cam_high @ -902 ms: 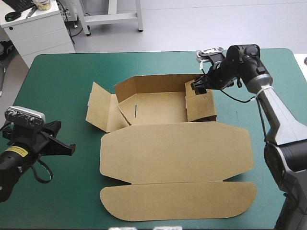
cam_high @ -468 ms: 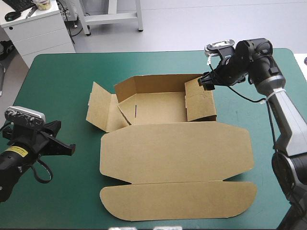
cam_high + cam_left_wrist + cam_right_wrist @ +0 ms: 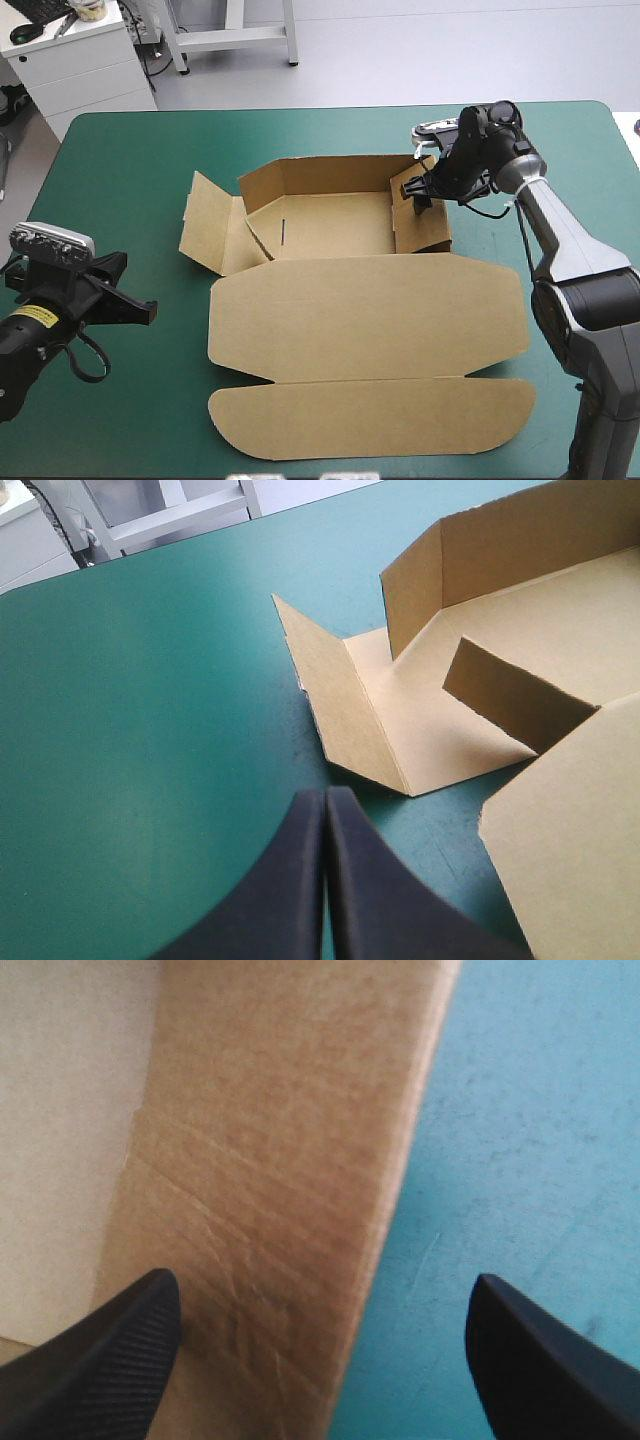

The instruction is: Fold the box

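The brown box [image 3: 330, 228] lies mid-table as an open tray. Its back wall is raised, its left flap [image 3: 350, 715] is splayed out, and its lid [image 3: 370, 320] lies flat toward the front edge. My right gripper [image 3: 416, 190] is at the far end of the right wall [image 3: 425, 228]. It is open, and the wall's brown board [image 3: 280, 1140] stands between the two fingers of the right gripper [image 3: 322, 1282], with teal-green cover on the outer side. My left gripper [image 3: 140, 310] rests near the table's left edge. The left gripper [image 3: 325, 805] is shut and empty, short of the left flap.
A white cabinet [image 3: 80, 60] stands beyond the table's far left corner. Bare teal-green cover [image 3: 130, 170] lies between the box's left flap and the left edge, and a wider strip [image 3: 580, 150] lies to the right of the box.
My right gripper first pulled away to the right of the box's right wall. It has now come back down astride the wall's far end. The left arm has not moved.
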